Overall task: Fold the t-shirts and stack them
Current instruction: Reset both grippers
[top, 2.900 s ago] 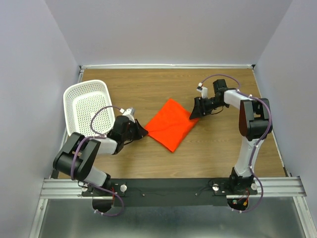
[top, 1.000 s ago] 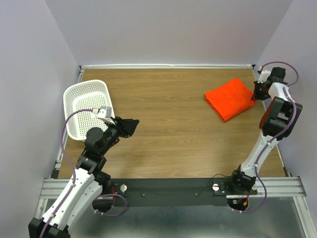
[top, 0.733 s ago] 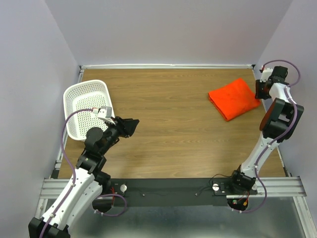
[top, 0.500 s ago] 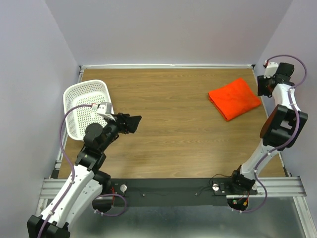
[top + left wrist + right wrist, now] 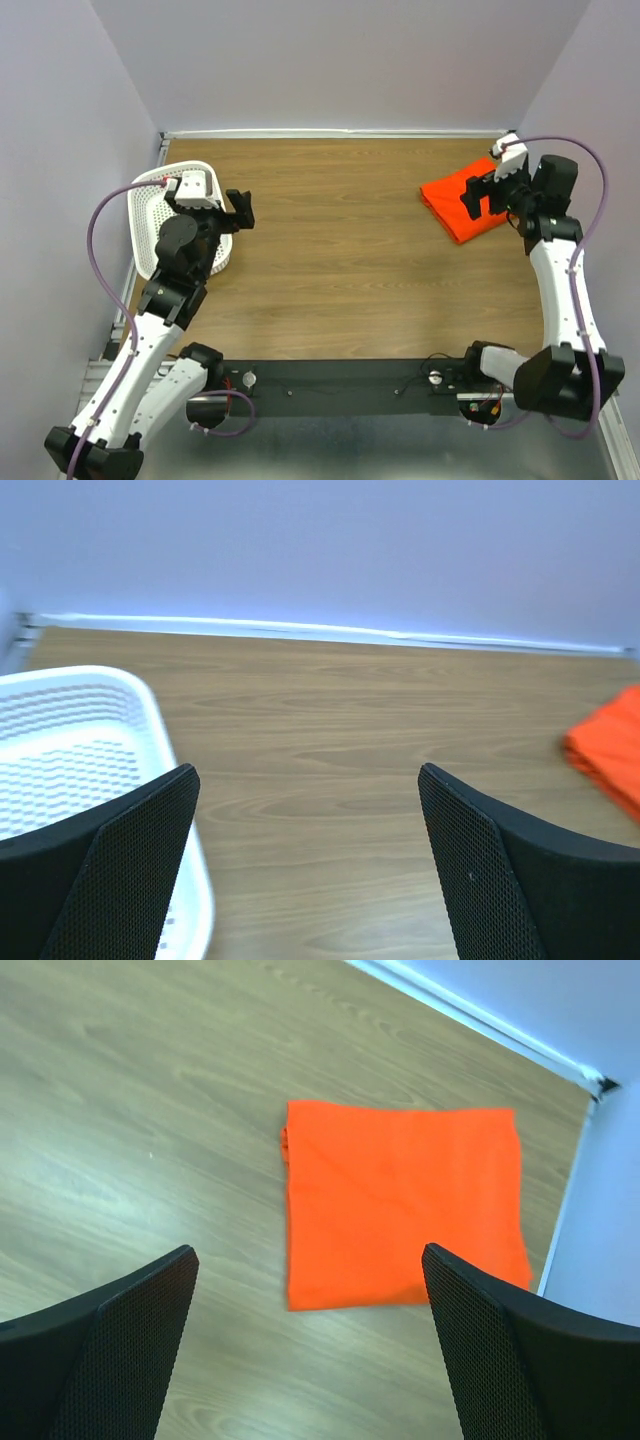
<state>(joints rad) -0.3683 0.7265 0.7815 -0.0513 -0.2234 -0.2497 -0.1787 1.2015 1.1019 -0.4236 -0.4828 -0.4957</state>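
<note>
The right tool (image 5: 480,194) hangs above the desk (image 5: 340,260) with its jaws spread wide and nothing between them. In its wrist view the orange-red t-shirt (image 5: 400,1200) lies straight beneath and a little ahead of it, framed between the two black textured fingers (image 5: 110,1360) and clear of both. The shirt is folded into a rough square and lies flat on the wood. Its far edge is close to the white strip where the desk meets the back wall, and the side wall is just beyond it to the tool's right.

The left tool (image 5: 238,208) is also raised, wide apart and empty. The white perforated basket (image 5: 145,225) sits below it to its left, with the rim just under the left finger. The shirt is well apart from this tool, ahead and far to its right.
</note>
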